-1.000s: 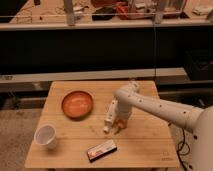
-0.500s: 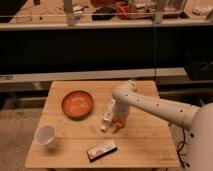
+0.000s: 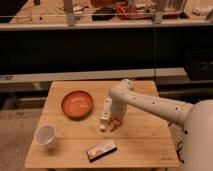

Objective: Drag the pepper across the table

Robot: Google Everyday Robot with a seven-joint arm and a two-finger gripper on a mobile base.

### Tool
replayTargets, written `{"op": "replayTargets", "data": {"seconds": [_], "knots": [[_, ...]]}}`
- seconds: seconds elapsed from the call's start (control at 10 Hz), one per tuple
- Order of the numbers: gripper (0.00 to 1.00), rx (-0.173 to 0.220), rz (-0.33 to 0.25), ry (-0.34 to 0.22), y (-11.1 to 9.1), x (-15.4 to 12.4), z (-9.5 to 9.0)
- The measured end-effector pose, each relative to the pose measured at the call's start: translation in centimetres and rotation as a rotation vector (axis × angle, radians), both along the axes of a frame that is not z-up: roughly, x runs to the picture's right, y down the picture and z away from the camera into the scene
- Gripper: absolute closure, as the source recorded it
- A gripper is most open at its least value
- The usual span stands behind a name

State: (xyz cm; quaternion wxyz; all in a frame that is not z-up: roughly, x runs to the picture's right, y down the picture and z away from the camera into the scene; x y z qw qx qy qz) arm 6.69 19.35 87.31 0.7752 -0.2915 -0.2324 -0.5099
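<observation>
The pepper (image 3: 115, 122) is a small orange piece at my gripper's end, near the middle of the light wooden table (image 3: 145, 140), just right of a white part of the arm. My gripper (image 3: 117, 116) hangs from the white arm that reaches in from the right. It is low over the table, with the pepper moving along at its end. The gripper's body hides the contact with the pepper.
A round orange bowl (image 3: 77, 103) sits at the table's back left. A white cup (image 3: 45, 136) stands at the front left. A flat dark packet (image 3: 101, 150) lies near the front edge. Shelving and a dark counter stand behind the table.
The arm's upper part has shifted slightly left and away. The gripper stays down at the pepper, which has moved slightly left with it. The other things are where they were.
</observation>
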Motion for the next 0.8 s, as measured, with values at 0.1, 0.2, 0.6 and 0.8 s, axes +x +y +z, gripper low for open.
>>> {"op": "replayTargets", "data": {"seconds": [0.1, 0.2, 0.6, 0.8], "knots": [[1.00, 0.001, -0.002, -0.002, 0.0, -0.2, 0.1], [1.00, 0.007, -0.018, -0.011, -0.3, -1.1, 0.6], [1.00, 0.007, -0.023, -0.013, -0.5, -1.2, 0.4], [1.00, 0.006, -0.024, -0.017, -0.6, -1.6, 0.8]]}}
